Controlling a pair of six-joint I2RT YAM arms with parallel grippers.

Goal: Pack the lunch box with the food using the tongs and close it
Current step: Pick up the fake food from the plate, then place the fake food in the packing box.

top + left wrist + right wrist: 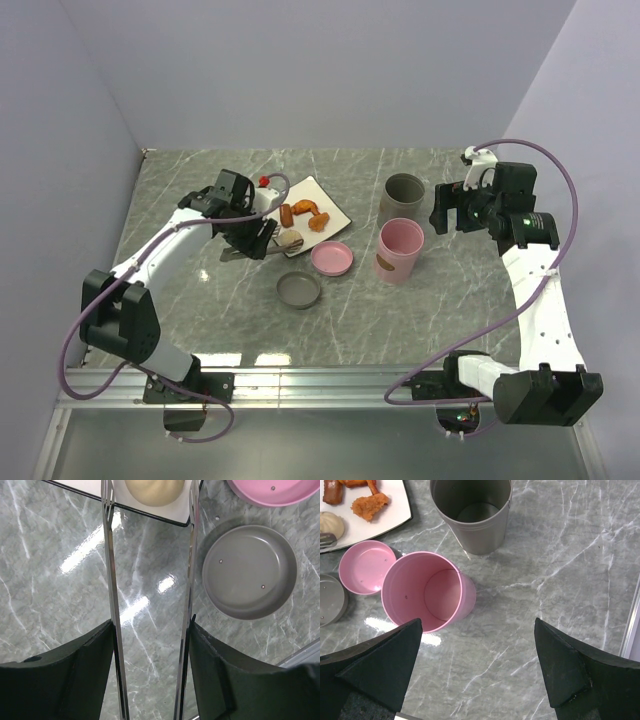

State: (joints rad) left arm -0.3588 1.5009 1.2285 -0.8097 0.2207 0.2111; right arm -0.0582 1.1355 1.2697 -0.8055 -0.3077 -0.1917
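Note:
My left gripper [255, 238] is closing on the tongs [112, 605], one silvery arm pressed against each finger. The tong tips straddle the pale beige ball [154, 491] at the near edge of the white plate [175, 512]. Also on the plate [330, 203] lie a brown sausage [290, 213], a curved orange piece [310, 210] and a small nugget [318, 224]. The lunch box is an open pink container [400, 250], standing upright to the right of the plate. Above and to the right of the containers my right gripper [455, 215] hangs open and holds nothing.
A grey container [404, 195] stands open behind the pink one. A pink lid [331, 258] and a grey lid [299, 290] lie upturned on the marble table near the plate's front corner. Walls enclose the table on three sides.

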